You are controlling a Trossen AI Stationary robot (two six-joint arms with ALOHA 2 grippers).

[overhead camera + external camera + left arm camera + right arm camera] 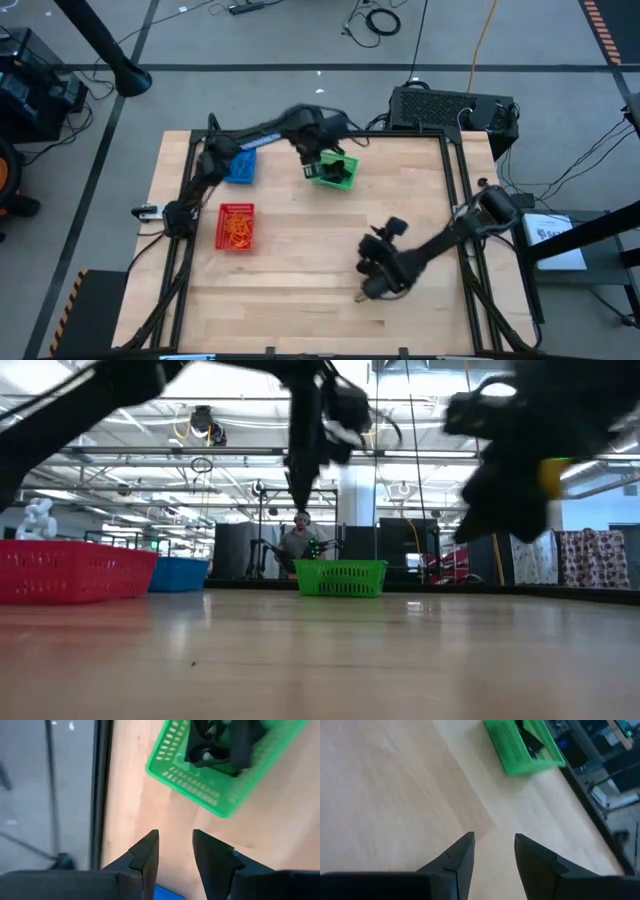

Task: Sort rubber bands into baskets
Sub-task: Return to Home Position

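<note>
No loose bands show on the pale wooden table [300, 270], so the sorting looks finished. The left gripper [175, 851], released and empty, hangs just beside the green plastic mesh basket [195, 790] holding chunky black objects. The right gripper [494, 851], likewise released, is well apart from it. Orange rubber bands [238, 232] fill the red mesh basket [221, 225].

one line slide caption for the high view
Open left gripper raised near the green plastic mesh basket of chunky black objects; open right gripper over the wooden table.

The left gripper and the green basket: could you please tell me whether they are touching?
Apart. The left wrist view shows bare table between the green basket and the open left gripper.
</note>
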